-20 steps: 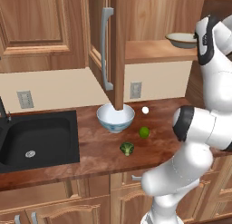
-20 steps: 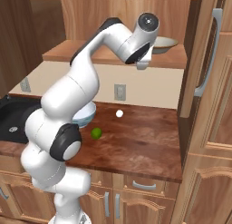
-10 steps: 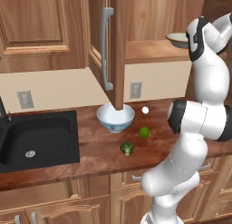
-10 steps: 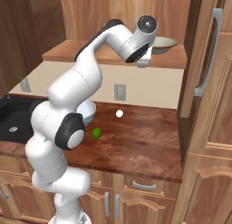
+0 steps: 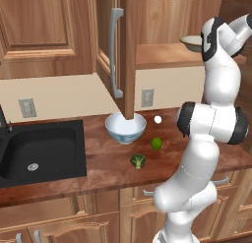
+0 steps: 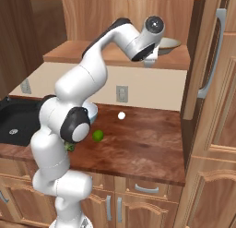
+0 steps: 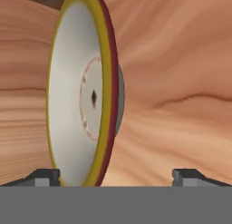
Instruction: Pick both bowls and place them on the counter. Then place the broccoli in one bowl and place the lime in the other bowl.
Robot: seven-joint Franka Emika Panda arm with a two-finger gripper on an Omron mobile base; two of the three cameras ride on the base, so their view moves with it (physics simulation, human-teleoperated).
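The shallow beige bowl (image 5: 191, 40) with a darker rim (image 7: 105, 82) sits on the cabinet shelf, above the counter (image 5: 98, 174). In the hand view I see it edge-on and very close. My gripper (image 7: 117, 175) is open at the shelf (image 6: 152, 60), and the bowl's rim lies between the fingertips, near the left one (image 7: 45, 176). The deep white bowl with blue outside (image 5: 125, 127) stands on the counter. The lime (image 5: 156, 143) and the broccoli (image 5: 138, 161) lie in front of it. In the right base view my arm half hides the broccoli (image 6: 70, 147).
An open cabinet door (image 5: 123, 50) hangs just above the white-and-blue bowl. A small white ball (image 5: 157, 119) lies by the back wall. The black sink (image 5: 39, 148) is set into the counter at the left. A tall cabinet door (image 6: 209, 70) stands at the right.
The upper arm has swung round and the hand has edged closer to the shelf bowl. The jaws stay open, and nothing on the counter has moved.
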